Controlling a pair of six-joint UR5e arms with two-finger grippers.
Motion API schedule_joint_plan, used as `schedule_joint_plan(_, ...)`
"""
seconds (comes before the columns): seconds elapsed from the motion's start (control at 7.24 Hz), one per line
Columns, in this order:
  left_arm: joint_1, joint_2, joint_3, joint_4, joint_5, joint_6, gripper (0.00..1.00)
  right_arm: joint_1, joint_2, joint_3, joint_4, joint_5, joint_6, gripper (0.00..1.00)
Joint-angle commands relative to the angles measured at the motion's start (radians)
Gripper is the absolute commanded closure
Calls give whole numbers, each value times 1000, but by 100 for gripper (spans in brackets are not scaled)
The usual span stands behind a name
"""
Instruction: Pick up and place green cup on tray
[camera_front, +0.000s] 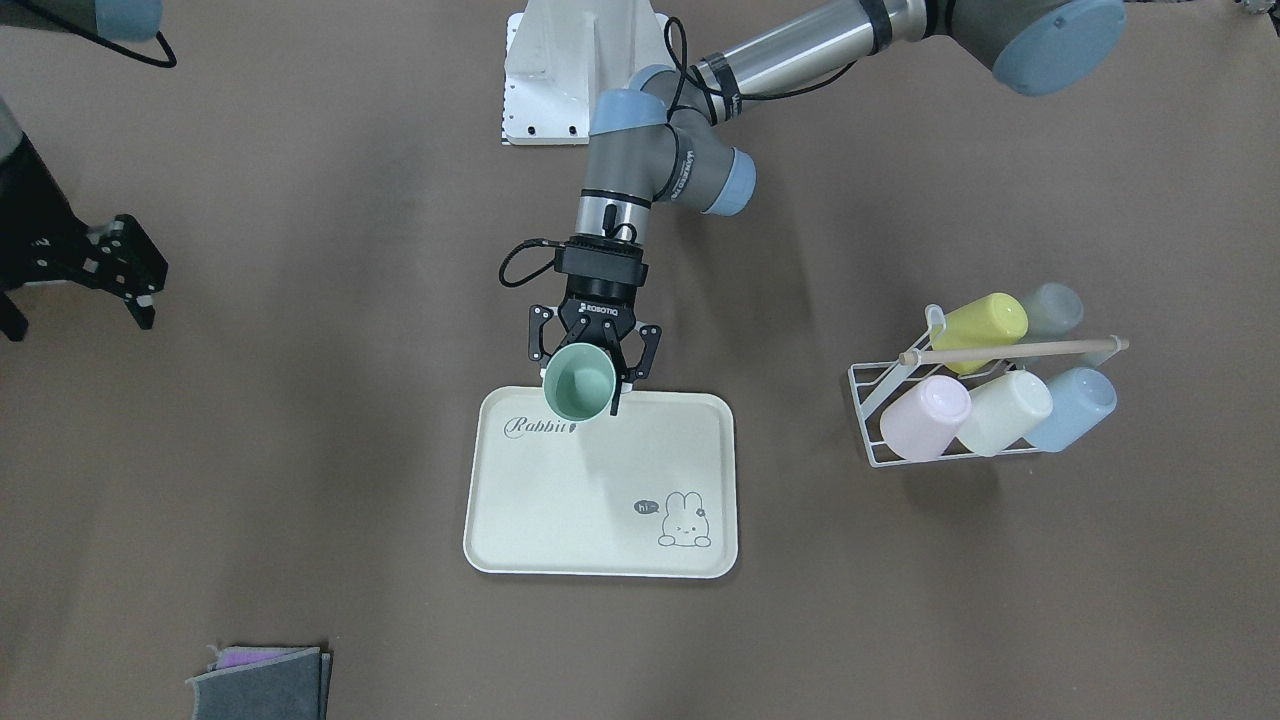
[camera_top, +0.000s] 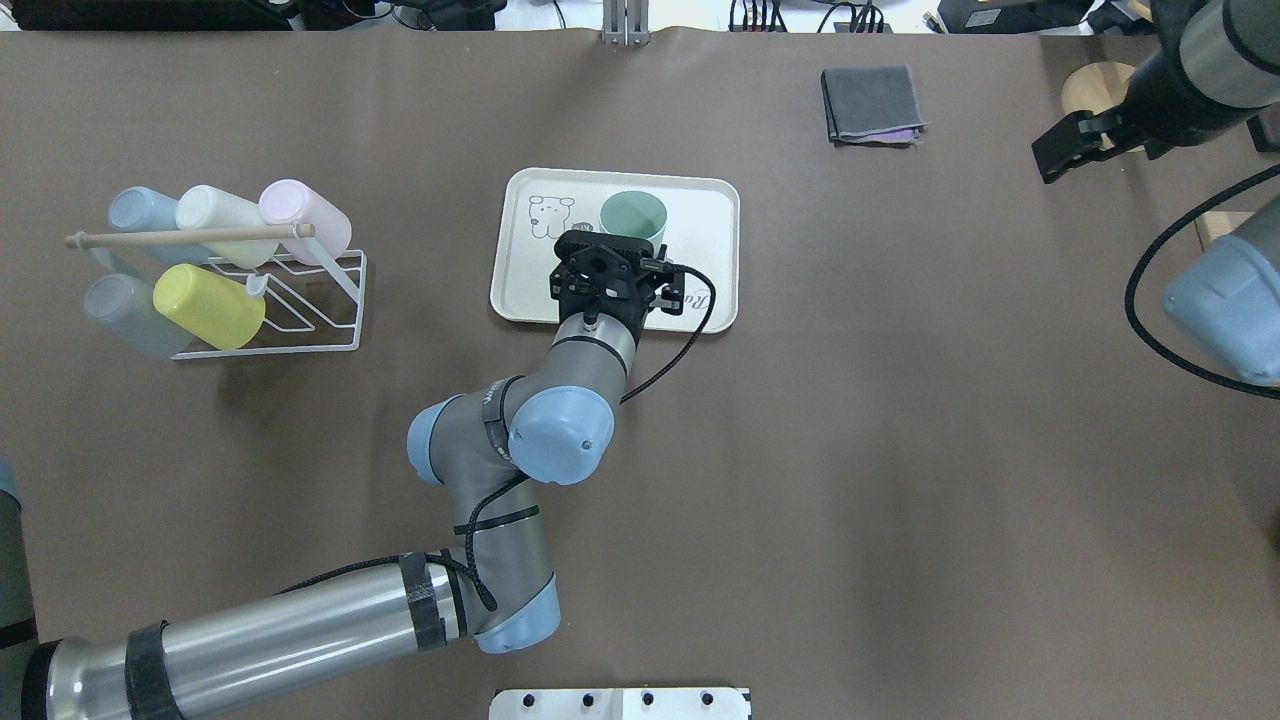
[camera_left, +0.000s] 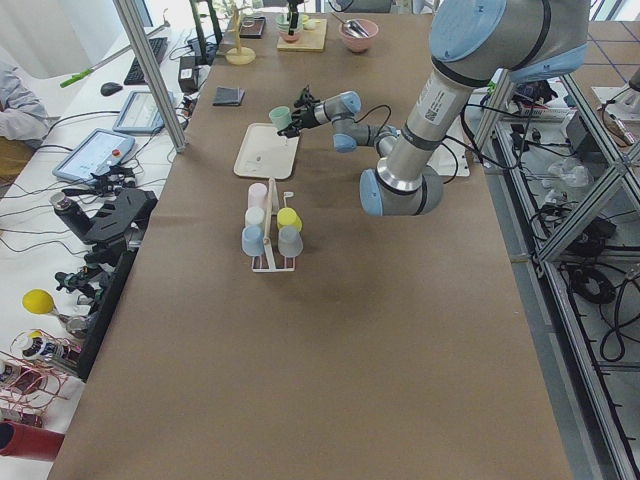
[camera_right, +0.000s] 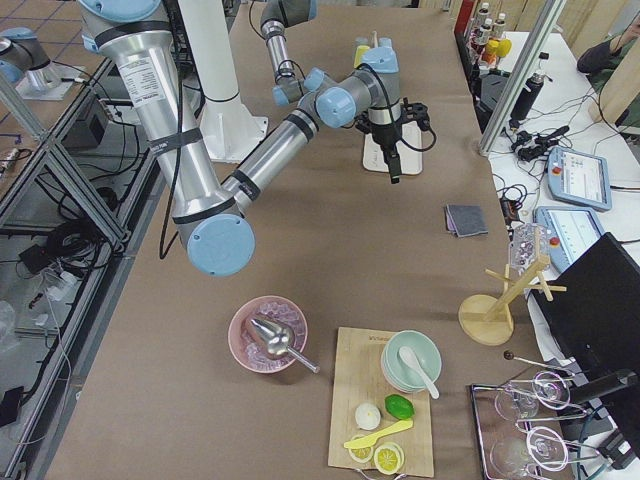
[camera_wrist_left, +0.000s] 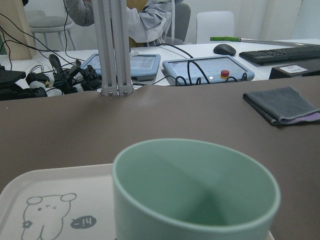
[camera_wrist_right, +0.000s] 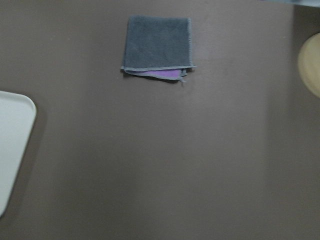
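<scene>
My left gripper (camera_front: 588, 388) is shut on the green cup (camera_front: 578, 382), a mint tumbler held upright with its mouth up. The cup hangs a little above the cream tray (camera_front: 600, 500), over the edge nearest the robot, by the "Rabbit" script. In the overhead view the cup (camera_top: 632, 216) shows just beyond the gripper's wrist, over the tray (camera_top: 705, 250). The left wrist view shows the cup's rim (camera_wrist_left: 195, 190) close up, with the tray's bunny drawing (camera_wrist_left: 47, 215) below. My right gripper (camera_front: 128, 272) is open and empty, far off at the table's side.
A white wire rack (camera_front: 985, 390) with several pastel cups, among them a yellow one (camera_top: 208, 305), stands on the robot's left side. A folded grey cloth (camera_top: 870, 103) lies beyond the tray, also in the right wrist view (camera_wrist_right: 157, 47). A wooden disc (camera_top: 1090, 85) sits at the far right.
</scene>
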Motion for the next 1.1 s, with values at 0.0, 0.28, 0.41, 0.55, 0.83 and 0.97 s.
schedule_joint_plan(0.0, -29, -6, 121, -157, 38, -19, 100, 89, -76, 74, -71, 22, -92, 0)
schedule_joint_plan(0.28, -28, -61, 224, -157, 96, -24, 100, 268, -171, 75, -66, 115, -329, 0)
schedule_joint_plan(0.41, -35, -81, 255, -158, 98, -24, 100, 327, -223, 73, -66, 160, -418, 0)
schedule_joint_plan(0.55, -57, -101, 325, -165, 95, -27, 100, 377, -283, 70, -65, 184, -477, 0)
schedule_joint_plan(0.83, -74, -173, 455, -184, 92, -30, 100, 508, -395, 32, -65, 264, -670, 0)
schedule_joint_plan(0.97, -74, -175, 472, -201, 92, -31, 100, 523, -392, -38, -44, 264, -692, 0)
